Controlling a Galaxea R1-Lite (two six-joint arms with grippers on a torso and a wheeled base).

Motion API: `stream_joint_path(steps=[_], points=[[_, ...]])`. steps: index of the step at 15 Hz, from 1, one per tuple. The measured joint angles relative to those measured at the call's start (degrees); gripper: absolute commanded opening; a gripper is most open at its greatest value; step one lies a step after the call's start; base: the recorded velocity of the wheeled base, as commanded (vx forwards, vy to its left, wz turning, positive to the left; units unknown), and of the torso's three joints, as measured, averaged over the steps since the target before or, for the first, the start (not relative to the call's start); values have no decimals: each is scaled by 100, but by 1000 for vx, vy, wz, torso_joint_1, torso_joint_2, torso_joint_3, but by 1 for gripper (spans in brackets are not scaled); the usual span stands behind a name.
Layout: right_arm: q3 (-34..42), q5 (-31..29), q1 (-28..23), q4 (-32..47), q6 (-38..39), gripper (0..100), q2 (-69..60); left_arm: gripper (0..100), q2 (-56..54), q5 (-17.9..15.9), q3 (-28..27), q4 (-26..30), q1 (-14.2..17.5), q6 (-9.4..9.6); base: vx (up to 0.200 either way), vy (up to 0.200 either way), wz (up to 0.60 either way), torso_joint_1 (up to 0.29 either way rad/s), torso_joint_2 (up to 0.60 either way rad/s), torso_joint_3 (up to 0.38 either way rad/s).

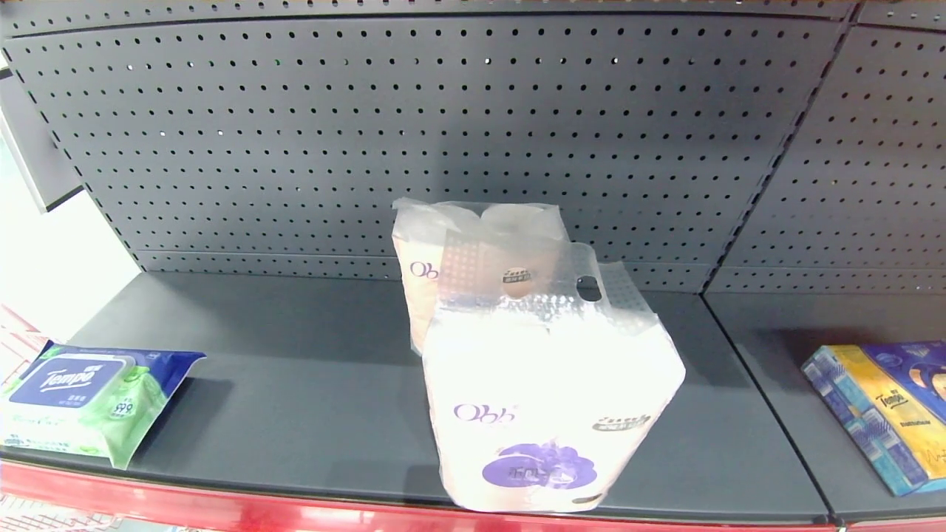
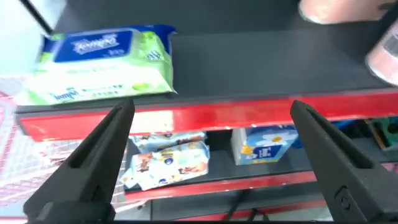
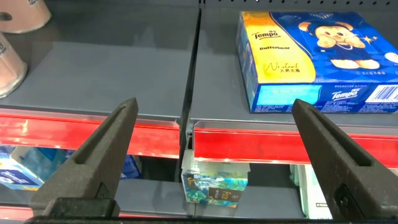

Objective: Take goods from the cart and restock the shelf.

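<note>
1. On the dark grey shelf (image 1: 295, 369), seen from the head view, two packs of toilet rolls stood one behind the other near the middle. The front toilet-roll pack (image 1: 550, 414) sat upright close to the red front edge (image 1: 222, 506), with its clear handle flap sticking up. The rear toilet-roll pack (image 1: 443, 244) stood just behind it, near the pegboard back (image 1: 369, 133).
2. From the same view, a wet-wipes pack (image 1: 81, 403) lay flat at the shelf's left end by the front edge, well apart from the rolls. A blue and yellow tissue box (image 1: 879, 414) lay flat on the neighbouring board to the right, past the seam.
3. From the left wrist view, the left gripper (image 2: 211, 109) hung in front of the red edge. Its two black fingers were spread wide with nothing between them. The wet-wipes pack lay on the shelf beyond it, and a soft printed pack (image 2: 168, 163) and a blue and white carton (image 2: 264, 144) sat on the level below.
4. From the right wrist view, the right gripper (image 3: 214, 106) hung before the seam between the two boards, its fingers likewise wide apart and empty. The tissue box lay near its board's front edge, and a small green box (image 3: 214, 182) stood on the level below.
</note>
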Motion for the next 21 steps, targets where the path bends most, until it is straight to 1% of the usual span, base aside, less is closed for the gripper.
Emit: stream_joint_path(steps=[2,3,4,6,7,9,10,11,12,13,14,16,18,19,20,21], points=[[0,5,0,4,-18,100,0,100,-424,-89,352,-27,-2,11,0,0,0,0,0,0],[0,5,0,4,-13,100,2,100,-623,-40,581,-68,0,5,0,0,0,0,0,0],[0,2,0,2,6,100,0,100,-766,99,752,-195,6,-17,0,0,0,0,0,0],[0,-152,-4,-2,9,100,0,100,-916,48,945,-364,11,-48,0,0,0,0,0,0],[0,-183,-9,-5,15,100,0,100,-962,39,990,-362,13,-63,0,0,0,0,0,0],[0,-196,-9,-5,12,100,0,100,-1006,88,1025,-400,13,-434,0,0,0,0,0,0],[0,-199,-9,-2,12,100,0,100,-1017,107,1042,-408,13,-462,0,0,0,0,0,0],[0,-201,-9,0,9,100,0,100,-1020,112,1064,-514,13,-464,0,0,0,0,0,0],[0,-210,-9,2,-11,100,0,100,-1023,101,1141,-752,15,-443,0,0,0,0,0,0],[0,-229,-9,2,-101,100,0,100,-1023,89,1226,-1009,15,-429,0,0,0,0,0,0],[0,-218,-9,0,-249,100,0,100,-1023,112,1303,-1130,15,-440,0,0,0,0,0,0],[0,-207,-12,-9,-238,100,0,100,-1023,204,1375,-1202,13,-453,0,0,0,0,0,0],[-18,-163,-12,-51,-216,100,16,100,-1023,193,1392,-1200,13,-427,0,0,0,0,0,0],[-176,-152,-4,-65,-122,100,101,100,-1023,206,1397,-1200,13,-435,0,0,0,0,0,0],[-484,-149,-4,-87,127,100,295,100,-1023,195,1397,-1200,13,-440,0,0,0,0,0,0],[-986,-149,-4,-113,388,100,628,100,-1023,168,1399,-1200,13,-443,0,0,0,0,0,0]])
